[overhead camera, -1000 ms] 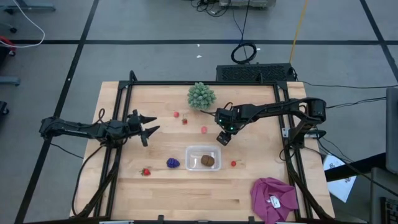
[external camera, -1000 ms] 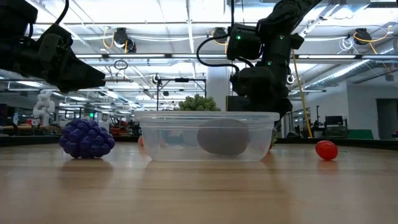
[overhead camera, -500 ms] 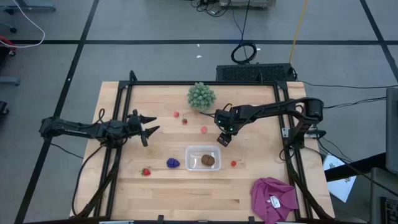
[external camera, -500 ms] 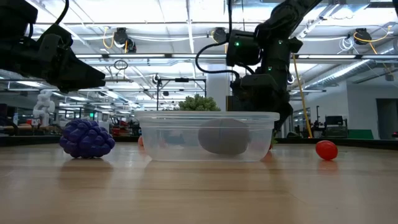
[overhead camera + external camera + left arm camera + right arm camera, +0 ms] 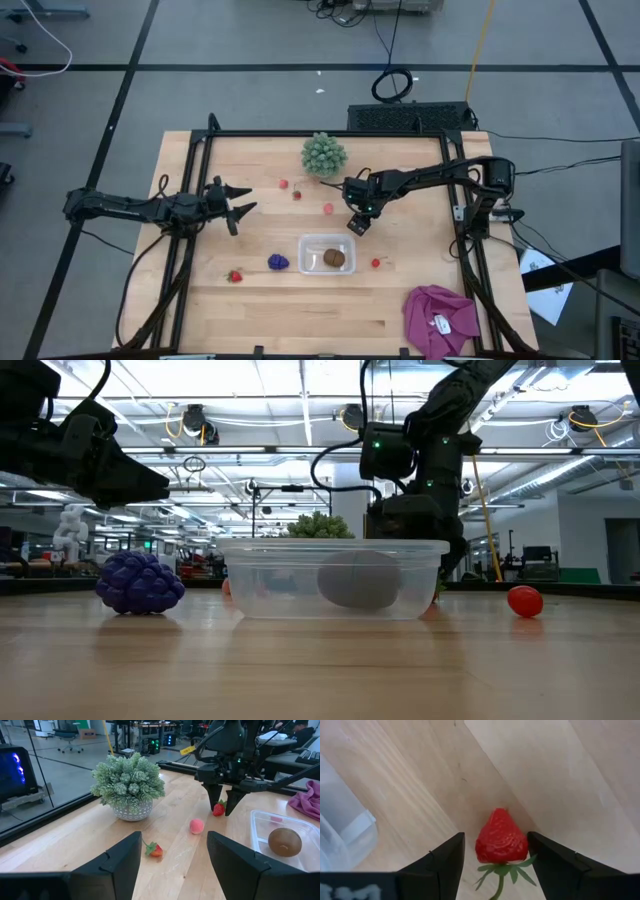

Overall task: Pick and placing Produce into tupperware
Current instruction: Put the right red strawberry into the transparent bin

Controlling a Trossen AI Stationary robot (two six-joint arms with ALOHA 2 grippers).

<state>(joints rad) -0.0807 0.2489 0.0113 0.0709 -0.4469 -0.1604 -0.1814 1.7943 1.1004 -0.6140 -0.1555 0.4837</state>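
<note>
My right gripper (image 5: 357, 226) points down at the table just beyond the tupperware's (image 5: 327, 255) far right corner. It is open, with a finger on either side of a red strawberry (image 5: 501, 842) that lies on the wood, also seen as the strawberry (image 5: 218, 809) in the left wrist view. The clear tupperware holds the brown kiwi (image 5: 336, 258). The purple grape cluster (image 5: 278, 261) lies just left of it. Loose strawberries lie at the far middle (image 5: 284, 184) (image 5: 297, 195) and near left (image 5: 235, 276), and a smooth red cherry right of the tupperware (image 5: 376, 263). My left gripper (image 5: 240, 203) hovers open over the left side.
A pink round piece (image 5: 328, 209) lies left of my right gripper. The green spiky ball in its pot (image 5: 324, 153) stands at the far middle. The magenta cloth (image 5: 440, 315) lies at the near right corner. Black frame rails (image 5: 190, 170) run along the table's left, right and far sides.
My right arm has lowered slightly, bringing its open fingers around the strawberry. Nothing else has moved.
</note>
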